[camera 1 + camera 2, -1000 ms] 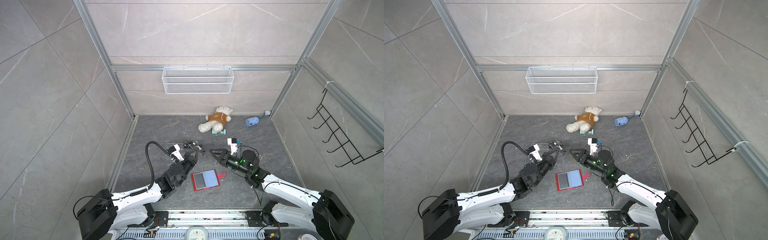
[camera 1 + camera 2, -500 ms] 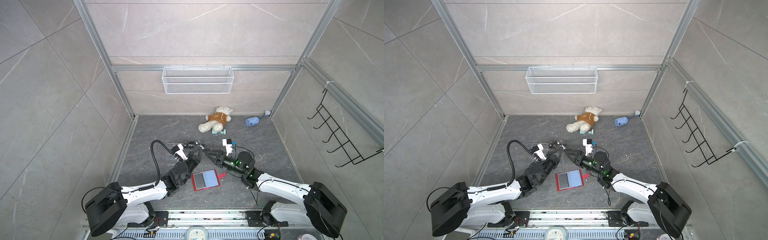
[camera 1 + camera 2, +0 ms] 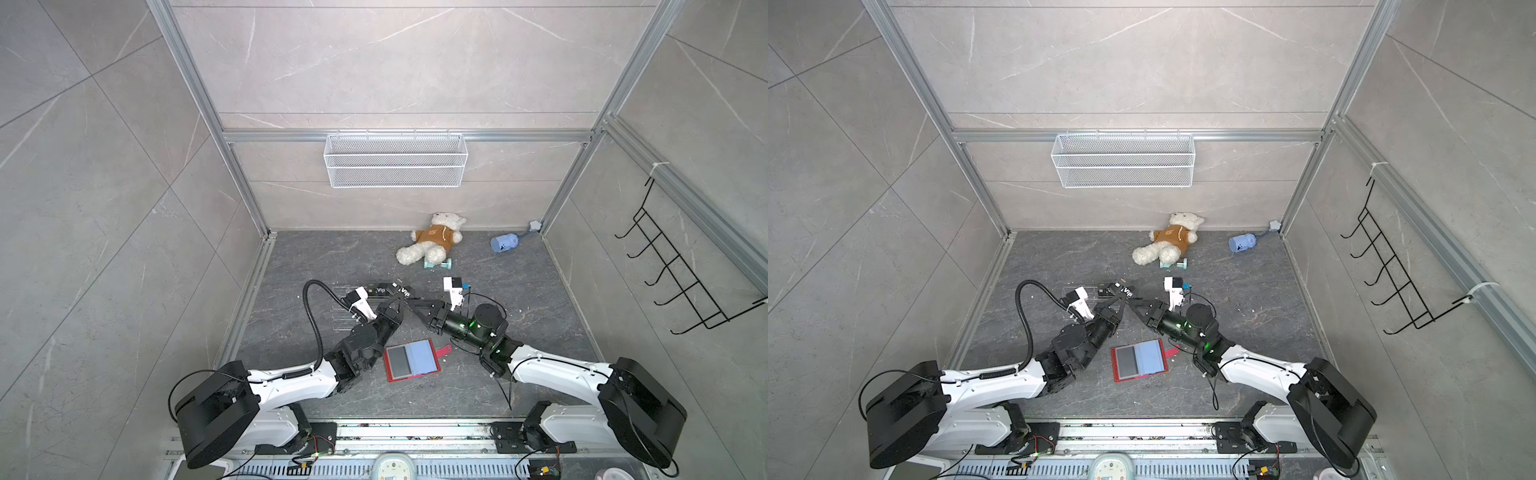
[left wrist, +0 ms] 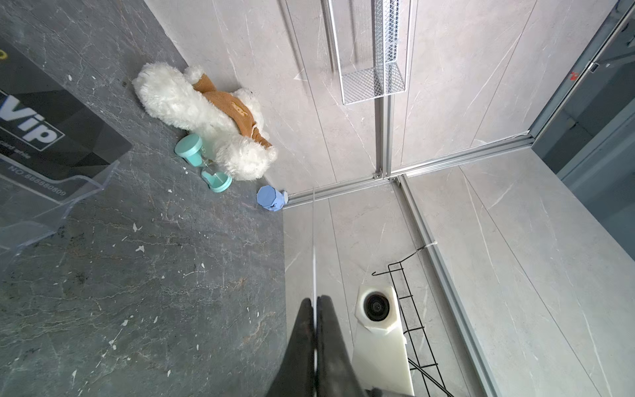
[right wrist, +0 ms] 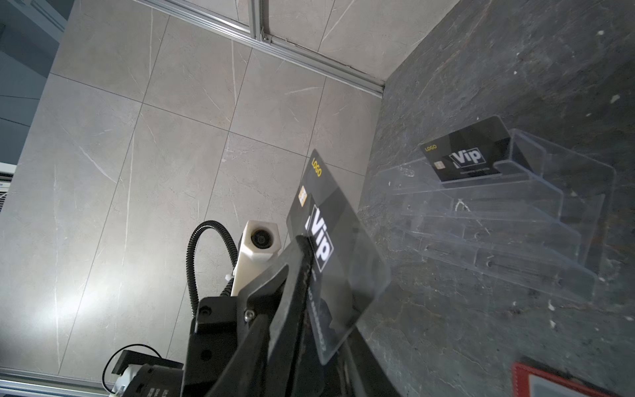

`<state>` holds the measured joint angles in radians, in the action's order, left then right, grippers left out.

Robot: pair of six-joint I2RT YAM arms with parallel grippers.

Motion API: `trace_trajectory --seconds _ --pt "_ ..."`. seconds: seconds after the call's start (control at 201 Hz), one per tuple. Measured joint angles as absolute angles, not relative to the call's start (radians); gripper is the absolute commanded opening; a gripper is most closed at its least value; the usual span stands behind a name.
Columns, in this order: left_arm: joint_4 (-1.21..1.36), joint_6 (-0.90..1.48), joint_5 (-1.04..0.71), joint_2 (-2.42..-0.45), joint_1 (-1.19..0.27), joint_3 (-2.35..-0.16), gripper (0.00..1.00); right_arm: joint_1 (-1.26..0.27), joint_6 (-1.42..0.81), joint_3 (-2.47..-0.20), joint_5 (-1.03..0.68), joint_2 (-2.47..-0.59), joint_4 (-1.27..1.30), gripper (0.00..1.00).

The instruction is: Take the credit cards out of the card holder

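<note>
Left wrist: credit card (image 4: pixel 314 240) edge-on, pinched in left end effector (image 4: pixel 314 303).

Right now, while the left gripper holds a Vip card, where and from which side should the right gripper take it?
Best take the part of the Vip card that sticks out past the left gripper, with the pads on its two flat faces. The right gripper should come from the end opposite the left one: the card is thin, and only that part is free.

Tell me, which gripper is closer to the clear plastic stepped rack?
Left. The left gripper, pinching a black Vip card, is close beside the rack; the right gripper sits just beyond.
</note>
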<state>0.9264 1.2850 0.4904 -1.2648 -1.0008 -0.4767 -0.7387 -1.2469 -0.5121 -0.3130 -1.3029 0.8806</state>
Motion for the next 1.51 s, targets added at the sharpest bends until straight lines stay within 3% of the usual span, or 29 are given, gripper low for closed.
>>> trace_trajectory --seconds 0.249,0.582,0.906,1.214,1.344,1.508 --pt "0.948 1.285 0.498 -1.272 -1.003 -0.477 0.00 -0.739 -1.280 -0.512 -0.291 -1.348 0.957 0.28" --pt "0.981 1.286 0.517 -1.279 -1.007 -0.477 0.00 -0.739 -1.320 -0.505 -0.272 -1.384 1.038 0.08" --pt "1.003 1.286 0.523 -1.290 -1.010 -0.477 0.00 -0.739 -1.336 -0.503 -0.269 -1.386 1.053 0.02" --pt "1.008 1.285 0.525 -1.301 -1.028 -0.477 0.41 -0.739 -1.335 -0.502 -0.269 -1.386 1.076 0.00" --pt "1.000 1.284 0.525 -1.301 -1.028 -0.477 0.52 -0.739 -1.335 -0.502 -0.270 -1.386 1.076 0.00" --pt "0.929 1.267 0.525 -1.267 -1.031 -0.477 0.58 -0.739 -1.327 -0.502 -0.275 -1.385 1.072 0.00"
